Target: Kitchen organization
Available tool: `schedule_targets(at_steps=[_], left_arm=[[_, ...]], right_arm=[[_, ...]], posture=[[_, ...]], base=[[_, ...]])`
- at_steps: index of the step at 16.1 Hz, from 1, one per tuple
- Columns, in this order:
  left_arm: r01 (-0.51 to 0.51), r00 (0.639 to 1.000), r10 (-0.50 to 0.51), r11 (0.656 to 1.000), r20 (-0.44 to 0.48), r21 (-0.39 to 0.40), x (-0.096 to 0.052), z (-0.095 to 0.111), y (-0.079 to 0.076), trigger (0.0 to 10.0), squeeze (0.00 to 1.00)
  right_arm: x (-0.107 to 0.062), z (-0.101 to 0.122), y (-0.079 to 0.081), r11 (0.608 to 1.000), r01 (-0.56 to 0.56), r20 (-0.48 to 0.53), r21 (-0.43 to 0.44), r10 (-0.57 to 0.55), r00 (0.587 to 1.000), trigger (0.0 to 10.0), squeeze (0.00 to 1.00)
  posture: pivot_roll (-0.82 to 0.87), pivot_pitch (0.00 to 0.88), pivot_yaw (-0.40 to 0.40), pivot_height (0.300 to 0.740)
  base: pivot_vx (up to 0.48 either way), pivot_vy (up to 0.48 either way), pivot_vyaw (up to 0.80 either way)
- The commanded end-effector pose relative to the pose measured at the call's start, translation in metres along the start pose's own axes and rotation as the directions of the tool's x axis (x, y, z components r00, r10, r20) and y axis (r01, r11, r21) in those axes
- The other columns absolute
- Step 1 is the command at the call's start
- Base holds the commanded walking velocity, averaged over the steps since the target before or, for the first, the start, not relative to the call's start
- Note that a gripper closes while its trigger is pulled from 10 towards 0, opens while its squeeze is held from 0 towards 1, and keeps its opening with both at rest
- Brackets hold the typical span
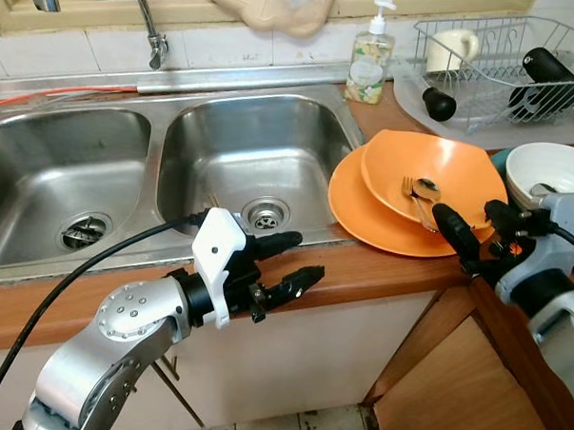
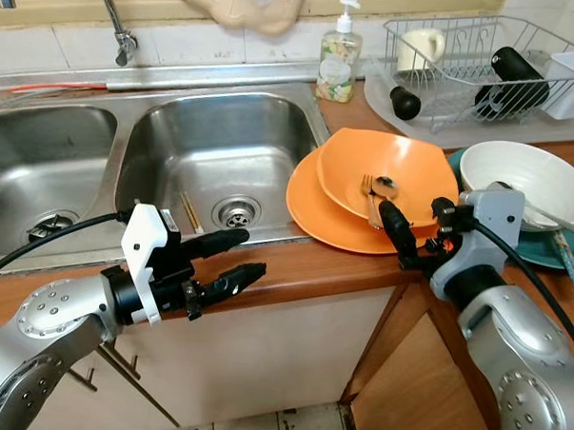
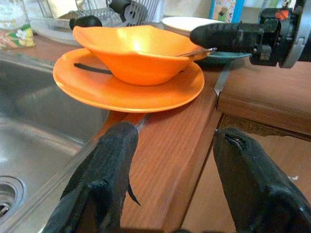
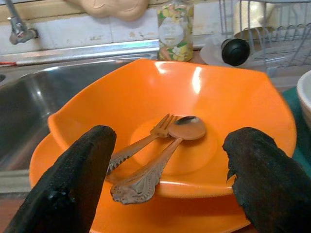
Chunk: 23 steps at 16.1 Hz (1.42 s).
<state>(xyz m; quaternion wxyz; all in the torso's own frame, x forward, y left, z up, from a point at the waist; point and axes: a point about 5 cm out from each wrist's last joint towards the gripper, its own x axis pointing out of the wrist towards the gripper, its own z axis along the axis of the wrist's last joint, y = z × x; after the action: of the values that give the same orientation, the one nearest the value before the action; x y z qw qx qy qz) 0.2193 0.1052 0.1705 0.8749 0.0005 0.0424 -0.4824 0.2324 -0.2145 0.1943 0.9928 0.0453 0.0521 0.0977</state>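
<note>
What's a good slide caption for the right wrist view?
Open right gripper approaching orange bowl holding fork and spoon, stacked on orange plate beside sink.

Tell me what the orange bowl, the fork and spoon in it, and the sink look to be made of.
Orange bowl: probably plastic or melamine, smooth and glossy, with soft window glare and a wavy moulded rim. Fork and spoon: metal with a dull bronze tone and embossed handles. Sink: brushed stainless steel with blurred reflections.
</note>
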Motion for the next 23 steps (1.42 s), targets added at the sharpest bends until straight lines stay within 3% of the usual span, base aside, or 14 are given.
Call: schedule_targets(at_steps=[1,2,3,4,5,13,23], left_arm=[[0.001,1.000,-0.001,1.000,0.002,0.020,-0.001,0.004,-0.002,10.0,0.00],[0.000,1.000,0.000,1.000,0.000,0.021,-0.002,0.004,-0.002,10.0,0.00],[-0.003,1.000,0.003,1.000,0.000,0.021,-0.002,0.004,-0.002,10.0,0.00],[-0.004,1.000,0.004,1.000,0.001,0.021,-0.002,0.004,-0.002,10.0,0.00],[-0.007,1.000,0.007,1.000,-0.001,0.023,-0.002,0.004,-0.001,10.0,0.00],[-0.012,1.000,0.012,0.999,0.001,0.032,-0.001,0.006,0.001,10.0,0.00],[-0.013,1.000,0.013,0.999,0.000,0.037,-0.002,0.006,0.002,10.0,0.00]], right_arm=[[0.003,-0.001,-0.003,1.000,0.029,-0.006,0.008,-0.029,1.000,10.0,0.00],[0.004,-0.001,-0.004,0.999,0.042,-0.001,0.011,-0.042,0.999,10.0,0.00],[0.005,-0.001,-0.005,0.999,0.045,0.001,0.019,-0.045,0.999,6.4,0.00],[0.005,-0.001,-0.005,0.999,0.045,0.001,0.019,-0.045,0.999,4.8,0.00],[0.007,-0.001,-0.005,0.999,0.040,0.000,0.025,-0.040,0.999,0.0,0.00],[0.016,-0.006,-0.005,0.999,0.028,-0.041,0.016,-0.027,0.999,0.0,0.00],[0.019,0.000,-0.007,0.999,0.040,-0.011,0.033,-0.040,0.999,0.0,0.00]], posture=[[-0.13,0.000,0.044,0.740],[-0.13,0.000,0.043,0.740],[-0.13,0.000,0.042,0.740],[-0.13,0.000,0.041,0.740],[-0.13,0.000,0.040,0.740],[-0.13,0.000,0.038,0.740],[-0.13,0.000,0.042,0.740]], base=[[0.000,0.000,0.00],[0.000,0.000,0.00],[0.000,0.000,0.00],[0.000,0.000,0.00],[0.000,0.000,0.00],[0.000,0.000,0.00],[0.000,0.000,0.00]])
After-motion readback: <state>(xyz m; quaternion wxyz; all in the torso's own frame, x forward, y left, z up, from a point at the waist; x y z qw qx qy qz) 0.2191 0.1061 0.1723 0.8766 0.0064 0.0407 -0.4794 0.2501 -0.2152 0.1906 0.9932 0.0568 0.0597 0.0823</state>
